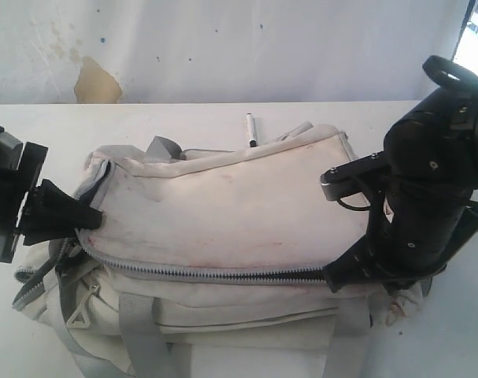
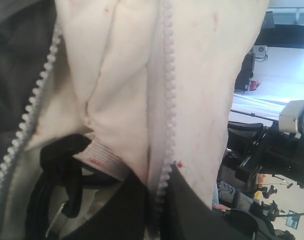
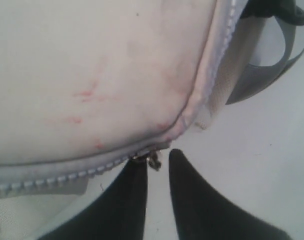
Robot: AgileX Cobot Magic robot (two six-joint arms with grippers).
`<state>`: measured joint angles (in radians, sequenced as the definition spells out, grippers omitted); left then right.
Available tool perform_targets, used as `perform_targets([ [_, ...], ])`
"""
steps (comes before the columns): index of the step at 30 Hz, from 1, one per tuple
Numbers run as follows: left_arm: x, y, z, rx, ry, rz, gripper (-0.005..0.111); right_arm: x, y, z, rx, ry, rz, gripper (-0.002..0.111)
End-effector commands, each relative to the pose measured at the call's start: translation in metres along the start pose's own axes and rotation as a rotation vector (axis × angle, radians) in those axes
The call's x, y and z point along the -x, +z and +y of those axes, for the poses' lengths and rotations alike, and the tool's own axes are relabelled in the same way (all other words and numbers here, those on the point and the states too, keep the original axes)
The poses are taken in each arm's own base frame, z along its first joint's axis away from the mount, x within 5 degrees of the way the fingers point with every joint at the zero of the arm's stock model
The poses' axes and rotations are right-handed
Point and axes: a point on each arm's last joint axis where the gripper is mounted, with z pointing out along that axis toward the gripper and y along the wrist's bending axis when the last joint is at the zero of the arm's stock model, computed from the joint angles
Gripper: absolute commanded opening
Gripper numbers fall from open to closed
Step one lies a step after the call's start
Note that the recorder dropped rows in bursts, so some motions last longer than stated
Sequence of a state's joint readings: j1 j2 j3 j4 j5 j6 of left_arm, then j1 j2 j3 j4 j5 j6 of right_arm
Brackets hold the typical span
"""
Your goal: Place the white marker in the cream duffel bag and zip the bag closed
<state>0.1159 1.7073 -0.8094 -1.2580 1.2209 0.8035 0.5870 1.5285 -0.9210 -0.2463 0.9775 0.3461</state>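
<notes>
cream duffel bag (image 1: 223,205) floppy: left jaws pinch fabric, right jaws parted at zipper pull (image 3: 153,160); white marker (image 1: 251,130) light, grip mid-barrel

Can't see into cream duffel bag (image 1: 239,197); lose its lower part at ext. view's bottom edge. Can't tell if white marker (image 1: 251,130) touches bag's far rim, too small. Can't judge, w/ blur, whether zip pull (image 3: 153,161) touches right gripper (image 3: 159,156). Lose left gripper (image 1: 93,216) rear at frame edge.
</notes>
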Motion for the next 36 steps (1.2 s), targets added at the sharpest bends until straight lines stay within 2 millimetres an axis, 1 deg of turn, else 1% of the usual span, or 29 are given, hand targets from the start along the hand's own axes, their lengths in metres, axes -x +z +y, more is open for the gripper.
perform_targets([
  [1,0.000,-0.001,0.000,0.001,0.034,-0.004,0.000,0.000,-0.002,-0.002,0.021,0.009,-0.016,0.037],
  [2,0.000,-0.001,0.000,0.004,0.040,0.000,0.001,0.000,-0.002,-0.001,0.030,0.004,-0.014,0.040],
  [4,-0.001,-0.001,0.001,0.012,0.045,0.009,0.007,0.000,-0.004,0.002,0.065,-0.007,-0.010,0.043],
  [7,-0.002,-0.001,0.002,0.024,0.051,0.022,0.027,0.001,-0.011,0.008,0.141,-0.016,-0.012,0.043],
  [10,-0.002,-0.001,0.002,0.024,0.051,0.022,0.047,0.002,-0.023,0.011,0.207,-0.029,-0.044,0.043],
  [13,-0.002,-0.001,0.002,0.022,0.050,0.019,0.063,0.003,-0.035,0.010,0.232,-0.050,-0.088,0.043],
  [15,-0.001,-0.002,0.001,0.022,0.055,0.016,0.070,0.000,-0.042,0.008,0.233,-0.072,-0.107,0.043],
  [17,0.000,-0.003,-0.001,0.028,0.070,0.016,0.073,-0.003,-0.049,0.006,0.232,-0.100,-0.109,0.043],
  [21,0.005,-0.008,-0.008,0.065,0.089,0.026,0.074,-0.010,-0.059,0.003,0.228,-0.128,-0.085,0.043],
  [26,0.012,-0.019,-0.011,0.222,0.075,0.031,0.074,-0.013,-0.068,0.001,0.237,-0.123,-0.120,0.043],
  [29,0.014,-0.025,-0.021,0.237,0.095,0.012,0.074,-0.010,-0.070,0.005,0.288,-0.122,-0.163,0.043],
  [34,0.019,-0.034,-0.037,0.252,0.147,-0.052,0.074,-0.005,-0.077,0.019,0.437,-0.218,-0.259,0.043],
  [36,0.020,-0.036,-0.040,0.263,0.158,-0.071,0.074,-0.002,-0.080,0.023,0.482,-0.243,-0.306,0.043],
])
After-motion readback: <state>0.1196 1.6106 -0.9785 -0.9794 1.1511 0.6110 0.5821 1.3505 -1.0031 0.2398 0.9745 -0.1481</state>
